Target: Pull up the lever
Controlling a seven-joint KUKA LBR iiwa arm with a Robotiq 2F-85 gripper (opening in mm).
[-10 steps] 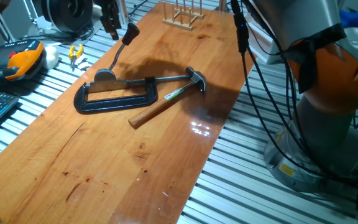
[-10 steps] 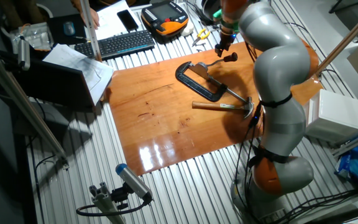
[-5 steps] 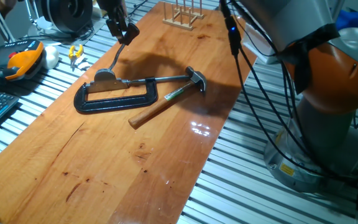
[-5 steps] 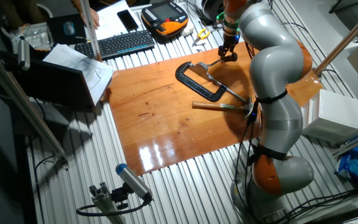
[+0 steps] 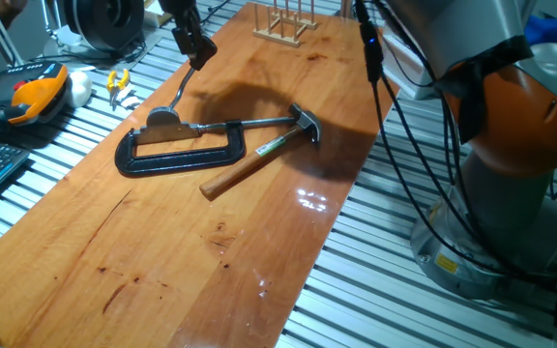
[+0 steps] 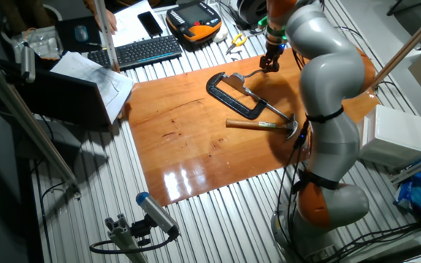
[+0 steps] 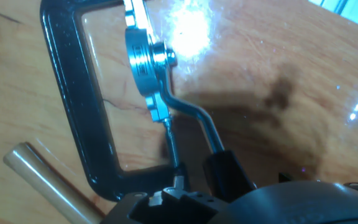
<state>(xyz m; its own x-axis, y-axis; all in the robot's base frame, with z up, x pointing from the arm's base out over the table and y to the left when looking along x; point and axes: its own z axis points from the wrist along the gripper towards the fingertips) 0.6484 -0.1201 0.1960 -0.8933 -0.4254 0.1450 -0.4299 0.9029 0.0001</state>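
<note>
The lever [image 5: 176, 89] is a thin silver rod rising from a rounded grey base [image 5: 161, 117] that the black C-clamp [image 5: 177, 155] holds down. My gripper [image 5: 191, 45] is at the rod's upper end and covers the dark knob there. It is at the same spot in the other fixed view [image 6: 269, 61]. In the hand view the base [image 7: 146, 59] is at top centre. The bent rod [image 7: 199, 121] runs down to the dark knob [image 7: 225, 175], right against the hand's dark body at the bottom edge. The fingers do not show clearly.
A wooden-handled hammer [image 5: 249, 164] lies against the clamp on the wooden tabletop [image 5: 211, 261]. A wooden rack [image 5: 283, 24] stands at the far end. A keyboard [image 6: 146, 50], an orange pendant [image 6: 193, 18] and pliers [image 5: 117, 83] lie beyond the table's edge.
My gripper has come down and to the right from just above the knob onto the lever's upper end. The lever stands at the same angle.
</note>
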